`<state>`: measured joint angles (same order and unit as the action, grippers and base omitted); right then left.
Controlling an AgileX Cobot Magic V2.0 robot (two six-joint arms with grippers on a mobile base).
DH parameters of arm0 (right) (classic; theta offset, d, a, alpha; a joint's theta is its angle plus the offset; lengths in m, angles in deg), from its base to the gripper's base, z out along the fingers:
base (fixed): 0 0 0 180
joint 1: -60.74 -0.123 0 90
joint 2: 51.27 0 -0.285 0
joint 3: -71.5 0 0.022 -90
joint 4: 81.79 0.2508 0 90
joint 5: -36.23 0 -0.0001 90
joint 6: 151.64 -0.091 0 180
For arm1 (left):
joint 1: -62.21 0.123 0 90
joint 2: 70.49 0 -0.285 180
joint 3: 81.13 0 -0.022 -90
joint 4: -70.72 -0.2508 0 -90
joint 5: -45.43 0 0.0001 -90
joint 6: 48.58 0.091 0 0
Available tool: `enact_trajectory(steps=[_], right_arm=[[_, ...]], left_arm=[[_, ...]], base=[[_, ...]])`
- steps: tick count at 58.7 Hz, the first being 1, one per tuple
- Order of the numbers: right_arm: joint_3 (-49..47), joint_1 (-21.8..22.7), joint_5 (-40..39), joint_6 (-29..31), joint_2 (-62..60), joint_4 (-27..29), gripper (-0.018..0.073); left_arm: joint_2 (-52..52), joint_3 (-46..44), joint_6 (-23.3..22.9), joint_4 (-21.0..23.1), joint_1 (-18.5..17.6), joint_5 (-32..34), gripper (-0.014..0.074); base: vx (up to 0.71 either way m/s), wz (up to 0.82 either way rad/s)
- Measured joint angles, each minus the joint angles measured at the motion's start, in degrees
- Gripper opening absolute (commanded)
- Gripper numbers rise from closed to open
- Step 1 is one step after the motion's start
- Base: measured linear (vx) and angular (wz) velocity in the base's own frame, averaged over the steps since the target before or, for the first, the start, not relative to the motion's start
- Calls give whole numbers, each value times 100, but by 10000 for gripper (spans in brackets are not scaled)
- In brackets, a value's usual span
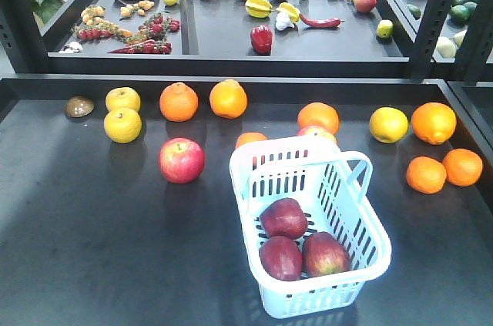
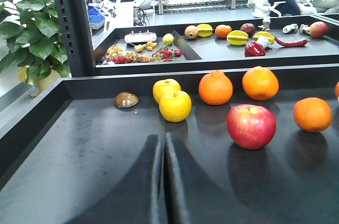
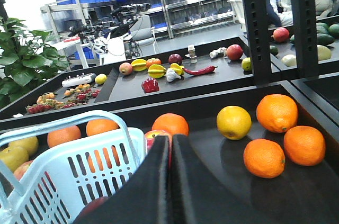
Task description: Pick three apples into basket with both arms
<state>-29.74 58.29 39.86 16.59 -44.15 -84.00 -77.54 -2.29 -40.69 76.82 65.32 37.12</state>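
Observation:
The pale blue basket (image 1: 312, 300) stands on the dark table at front centre-right. Three dark red apples lie inside it: one at the back (image 1: 283, 216), one front left (image 1: 280, 257), one front right (image 1: 326, 253). Neither arm shows in the front view. In the left wrist view my left gripper (image 2: 164, 137) is shut on nothing, low over bare table, left of the basket and out of its sight. My right gripper (image 3: 170, 139) is also shut and empty, just right of the basket (image 3: 63, 176). A dark apple (image 3: 95, 205) shows through the slots.
A brighter red apple (image 1: 182, 160) sits left of the basket, also ahead and right of the left gripper (image 2: 251, 126). Yellow fruits (image 1: 123, 124) and oranges (image 1: 435, 122) line the back and right. Another apple (image 1: 316, 133) lies behind the basket. A raised shelf edge (image 1: 231, 68) and black uprights (image 1: 435, 18) bound the table.

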Motion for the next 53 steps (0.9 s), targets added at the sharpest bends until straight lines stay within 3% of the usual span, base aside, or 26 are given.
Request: enact_trajectory(steps=[53], right_arm=[[0,0,-244,0,0,0,-6]], left_arm=[[0,0,0,0,0,0,-6]], base=[[0,0]])
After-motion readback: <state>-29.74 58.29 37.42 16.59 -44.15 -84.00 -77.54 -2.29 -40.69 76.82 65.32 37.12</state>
